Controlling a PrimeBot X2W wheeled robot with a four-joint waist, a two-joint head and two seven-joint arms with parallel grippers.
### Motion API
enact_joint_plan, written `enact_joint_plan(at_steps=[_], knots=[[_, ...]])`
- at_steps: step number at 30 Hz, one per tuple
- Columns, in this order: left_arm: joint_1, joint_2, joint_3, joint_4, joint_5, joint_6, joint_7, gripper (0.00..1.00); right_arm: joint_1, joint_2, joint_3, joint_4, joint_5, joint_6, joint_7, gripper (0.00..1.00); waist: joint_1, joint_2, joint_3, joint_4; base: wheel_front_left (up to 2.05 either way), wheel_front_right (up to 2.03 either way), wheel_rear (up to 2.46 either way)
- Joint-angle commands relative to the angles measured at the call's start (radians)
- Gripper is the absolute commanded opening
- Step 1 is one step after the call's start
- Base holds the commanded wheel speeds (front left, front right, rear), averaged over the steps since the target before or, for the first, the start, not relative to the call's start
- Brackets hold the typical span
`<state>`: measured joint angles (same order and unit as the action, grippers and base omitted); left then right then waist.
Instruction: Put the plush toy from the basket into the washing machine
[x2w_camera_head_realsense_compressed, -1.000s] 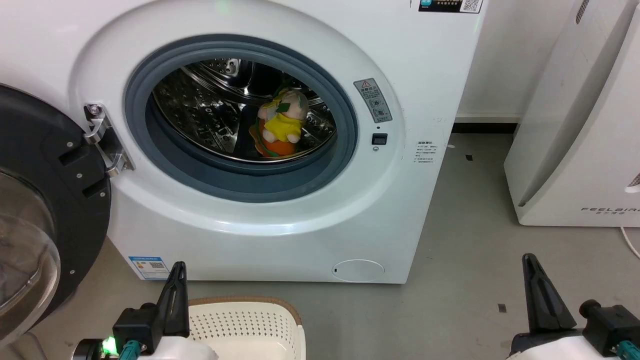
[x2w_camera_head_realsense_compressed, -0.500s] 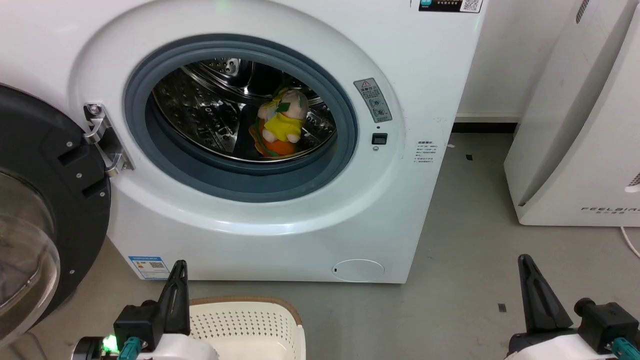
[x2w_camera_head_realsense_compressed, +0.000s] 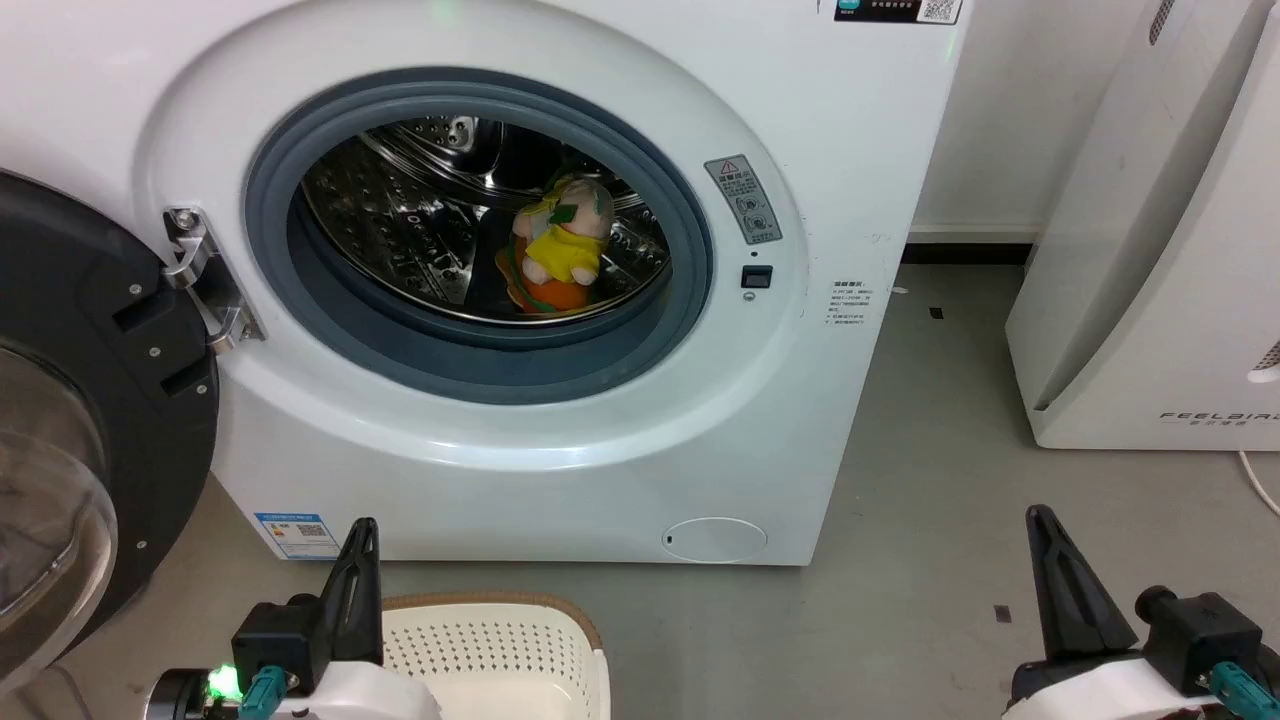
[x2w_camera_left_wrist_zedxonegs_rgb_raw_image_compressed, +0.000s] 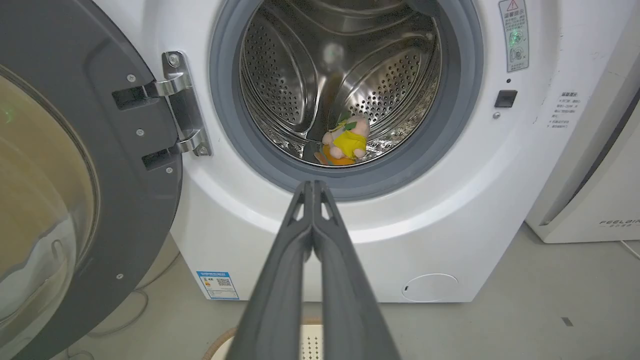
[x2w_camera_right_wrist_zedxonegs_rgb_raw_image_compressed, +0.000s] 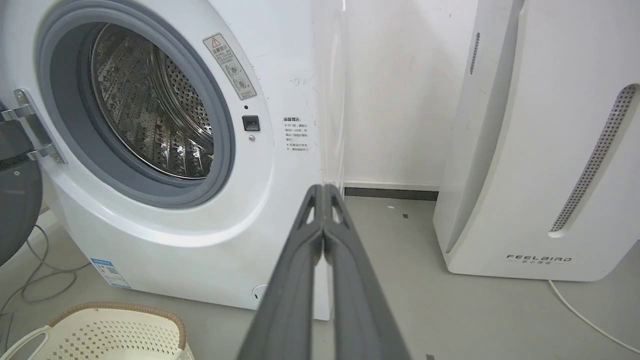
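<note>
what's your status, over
Left pincer shut, right pincer shut, both holding nothing. Plush toy lying in washing machine drum. Door open, nothing blocking the opening.

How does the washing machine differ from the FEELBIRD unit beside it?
The washing machine has a round grey-gasketed opening, door swung open; the FEELBIRD unit has a closed front with perforated slots. The washing machine holds the plush toy in its drum; the FEELBIRD unit holds nothing visible. Both are white, standing on the floor.

A bare laundry room — a white front-loading washing machine (x2w_camera_head_realsense_compressed: 880, 150) on grey floor (x2w_camera_head_realsense_compressed: 930, 560), a white wall (x2w_camera_head_realsense_compressed: 1010, 100) behind, a perforated basket (x2w_camera_head_realsense_compressed: 480, 645) — a FEELBIRD appliance (x2w_camera_head_realsense_compressed: 1180, 300) alongside.
</note>
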<state>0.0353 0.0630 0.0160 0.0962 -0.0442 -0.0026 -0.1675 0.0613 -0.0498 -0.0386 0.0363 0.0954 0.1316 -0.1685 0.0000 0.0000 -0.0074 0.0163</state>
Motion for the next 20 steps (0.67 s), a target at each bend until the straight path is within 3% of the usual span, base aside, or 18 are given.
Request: enact_joint_plan(at_steps=[1,20], knots=[[-0.012,-0.002,-0.001,-0.008,0.008,0.001,0.004,0.00,-0.015,0.000,0.002,-0.007,-0.005,0.000,0.004,0.00,0.0000,0.0000,0.000,0.000,0.00,0.00,0.00],[-0.018,-0.005,-0.005,-0.029,0.016,0.001,0.043,0.00,-0.026,0.000,0.011,-0.014,-0.027,0.000,0.043,0.00,0.0000,0.0000,0.002,-0.004,0.00,0.00,0.00]])
